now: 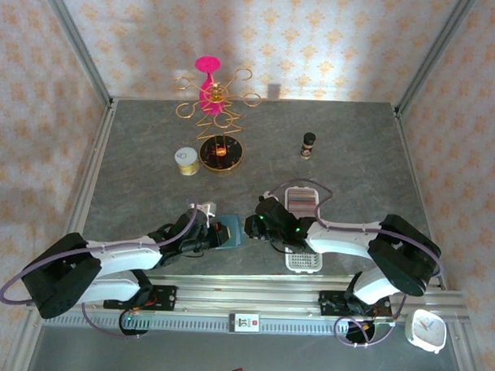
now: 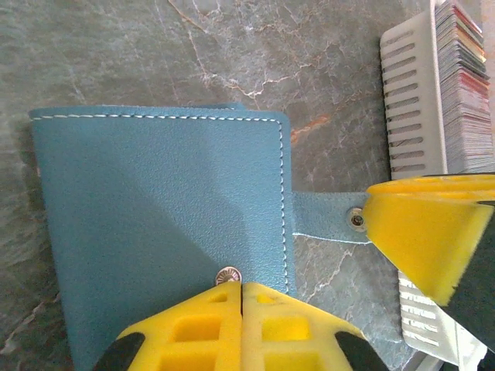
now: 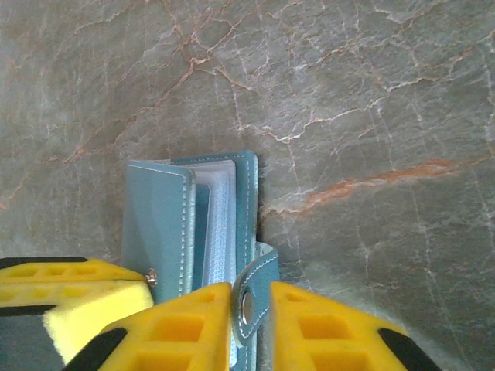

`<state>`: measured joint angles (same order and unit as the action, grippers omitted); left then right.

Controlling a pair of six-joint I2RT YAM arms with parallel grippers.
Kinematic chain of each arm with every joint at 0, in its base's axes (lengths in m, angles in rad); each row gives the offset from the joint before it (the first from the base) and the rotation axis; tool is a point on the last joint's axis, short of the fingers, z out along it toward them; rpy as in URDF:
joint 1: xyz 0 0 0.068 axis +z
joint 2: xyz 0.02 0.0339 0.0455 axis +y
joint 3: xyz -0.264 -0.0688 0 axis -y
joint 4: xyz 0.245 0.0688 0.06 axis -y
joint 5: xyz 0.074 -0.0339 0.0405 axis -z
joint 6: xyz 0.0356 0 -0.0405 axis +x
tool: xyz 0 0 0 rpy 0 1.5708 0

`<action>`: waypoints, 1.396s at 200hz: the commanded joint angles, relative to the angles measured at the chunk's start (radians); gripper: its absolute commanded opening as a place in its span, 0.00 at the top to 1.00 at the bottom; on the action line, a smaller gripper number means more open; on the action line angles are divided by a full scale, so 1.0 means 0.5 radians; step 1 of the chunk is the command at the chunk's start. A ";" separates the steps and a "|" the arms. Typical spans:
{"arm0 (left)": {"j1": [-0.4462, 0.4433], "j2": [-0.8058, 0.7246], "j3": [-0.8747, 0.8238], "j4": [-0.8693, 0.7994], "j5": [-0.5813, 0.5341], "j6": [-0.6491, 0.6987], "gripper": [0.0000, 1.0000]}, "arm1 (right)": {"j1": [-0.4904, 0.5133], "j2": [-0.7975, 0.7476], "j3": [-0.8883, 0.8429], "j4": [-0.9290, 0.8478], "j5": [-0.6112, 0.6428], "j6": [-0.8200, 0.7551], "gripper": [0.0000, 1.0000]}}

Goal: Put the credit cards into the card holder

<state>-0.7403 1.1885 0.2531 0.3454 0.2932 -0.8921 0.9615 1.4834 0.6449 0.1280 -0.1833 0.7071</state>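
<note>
**Holder opening, nearest things first.** The left gripper [image 2: 242, 297] has its fingers pressed flush together at the free edge of the holder [image 2: 155, 224], just below the snap stud [image 2: 228, 275]. I cannot tell whether a cover leaf is nipped between them. The holder lies on the table [image 3: 348, 116] between my two grippers, with its cover slightly ajar. The right gripper [image 3: 251, 309] is narrowly spread astride the tab [image 2: 321, 216], which does not look clamped to me.

- **Tab slip:** the tab could slide out of so loose a hold, and the cover would then fall shut.
- **Dragging:** any pull from the right while the left fingers bear down may drag the light holder over the smooth table rather than open it.
- **Creasing:** the pliant cover could also crease instead of hinging.
- **Tray knock:** the right finger sits just beside the tray [image 2: 410, 100], so a sideways sweep might knock it and spill the cards [image 2: 464, 85].

**Materials.** The finger pads are yellow and ribbed with square cells. The holder is teal, of pebbled leather-like skin with pale edge stitching and rounded corners. It has metal snaps, and clear floppy sleeves [image 3: 220, 224] sit inside. The table is matte grey with a stone pattern and rusty veins. The tray is hard white plastic, long and slotted like a comb, and the thin rigid cards stand on edge in it as a many-coloured stack. Farther off are a small dark bottle [image 1: 309, 144], a round gold tin [image 1: 186, 160] and a looped gold wire stand [image 1: 220, 148].
</note>
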 commanded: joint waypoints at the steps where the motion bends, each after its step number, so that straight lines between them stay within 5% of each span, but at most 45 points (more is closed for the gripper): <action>1: -0.021 -0.064 -0.023 -0.150 -0.091 0.020 1.00 | 0.007 -0.046 0.034 -0.033 0.056 -0.015 0.84; 109: -0.050 -0.056 -0.073 -0.147 -0.107 -0.008 1.00 | 0.006 -0.086 0.031 -0.053 0.061 -0.036 0.84; 195: -0.055 -0.003 -0.075 -0.130 -0.121 -0.011 1.00 | 0.007 -0.081 0.055 0.000 -0.045 -0.087 0.70; 279: -0.057 -0.005 -0.080 -0.151 -0.135 -0.020 1.00 | 0.007 0.066 0.161 -0.065 -0.051 -0.140 0.74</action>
<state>-0.7597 1.1675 0.2253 0.3035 0.2531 -0.8928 0.9615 1.4952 0.6895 0.1204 -0.2180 0.6563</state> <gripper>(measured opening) 0.051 0.270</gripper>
